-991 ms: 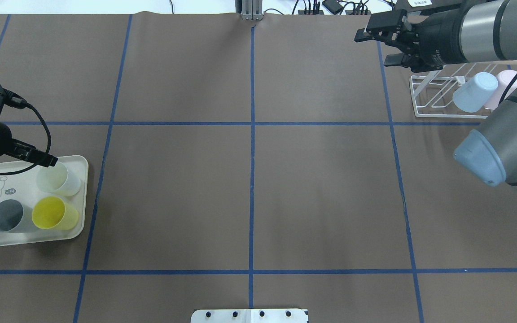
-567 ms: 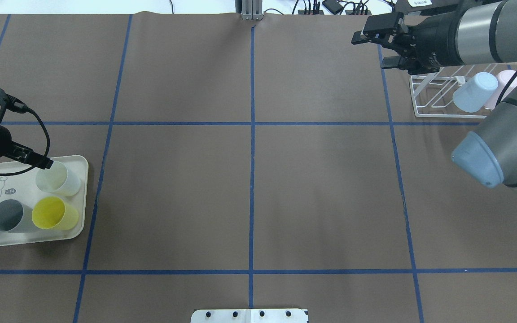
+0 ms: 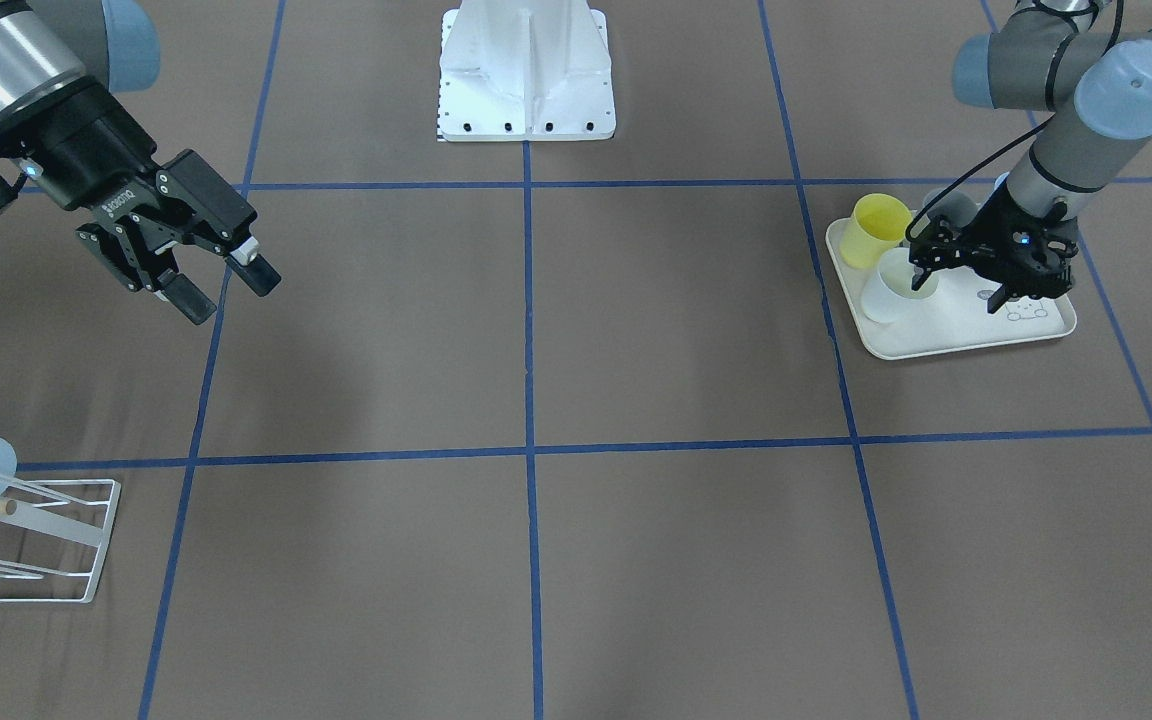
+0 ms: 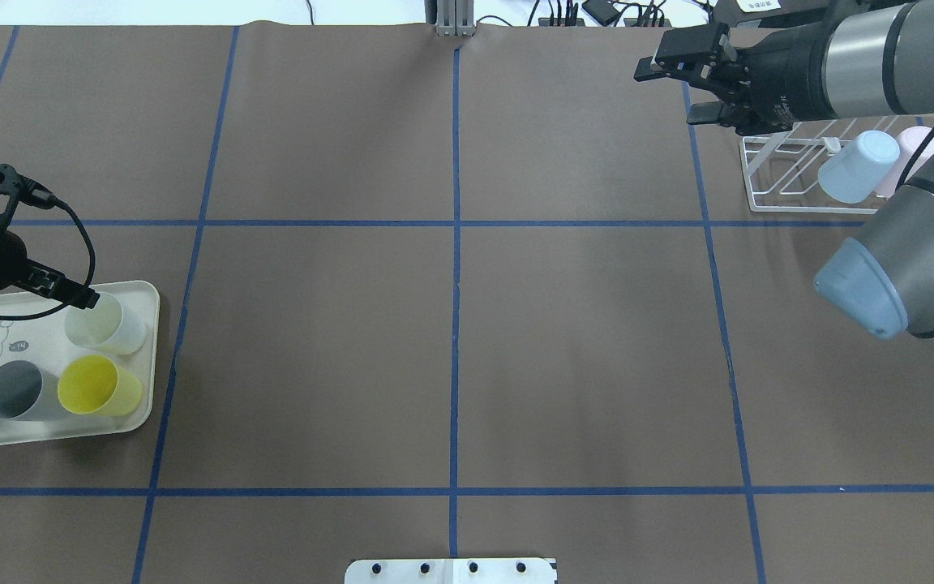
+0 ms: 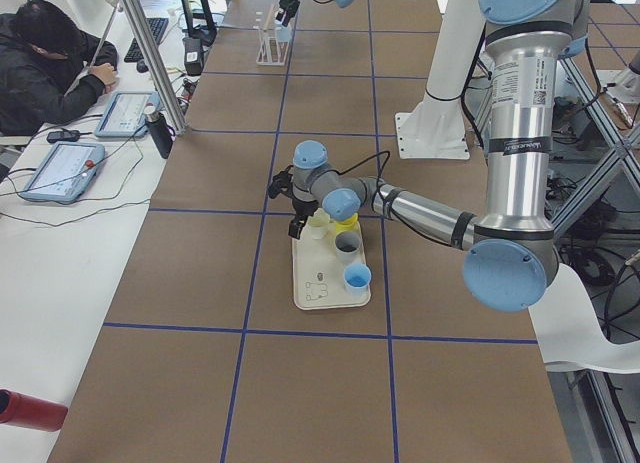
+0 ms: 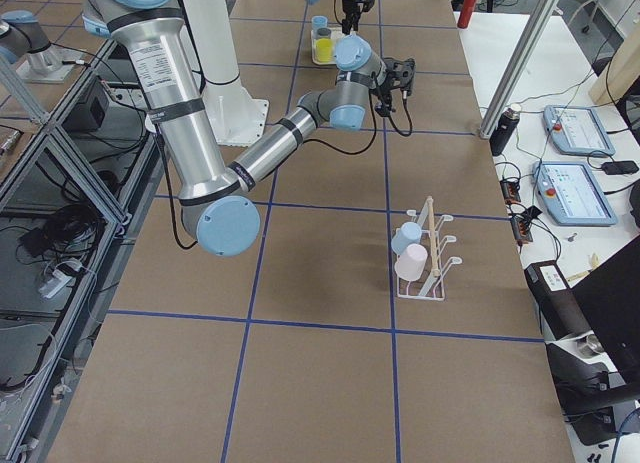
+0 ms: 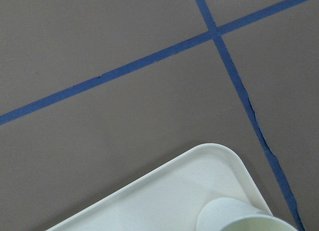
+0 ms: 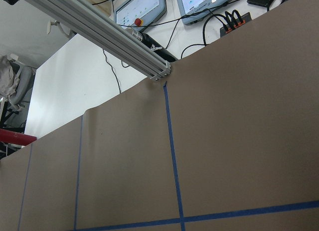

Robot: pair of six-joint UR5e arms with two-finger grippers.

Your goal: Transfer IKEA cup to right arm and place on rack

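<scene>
Just changed: over the last second the left gripper [image 3: 960, 286] has eased down over the tray [image 4: 37, 328], and its tip is now at the rim of the pale cup [image 4: 114, 326]; the right gripper [image 4: 666, 97] has shifted only slightly, up by the rack [image 4: 791, 209].
Meaning: I'd say the pick is only beginning; no cup is lifted, so the hand-over and the racking are all to come.
Left gripper: fingers spread apart and holding nothing; one finger sits at or just inside the cup's mouth, the other is out over bare tray; whether it touches the rim I cannot tell.
Right gripper: jaws wide apart and empty, hanging in the air just beside the rack's end — waiting, by the look of it.
Pale cup: standing mouth-up on the tray, at the corner toward the table's middle, next to the yellow cup [image 4: 98, 385]; the grey cup [image 4: 17, 389] is nearby.
Rack: a blue cup [image 4: 856, 166] and a pink cup [image 4: 913, 150] already sit on it; the bare prongs are at the end nearest the right gripper.
</scene>
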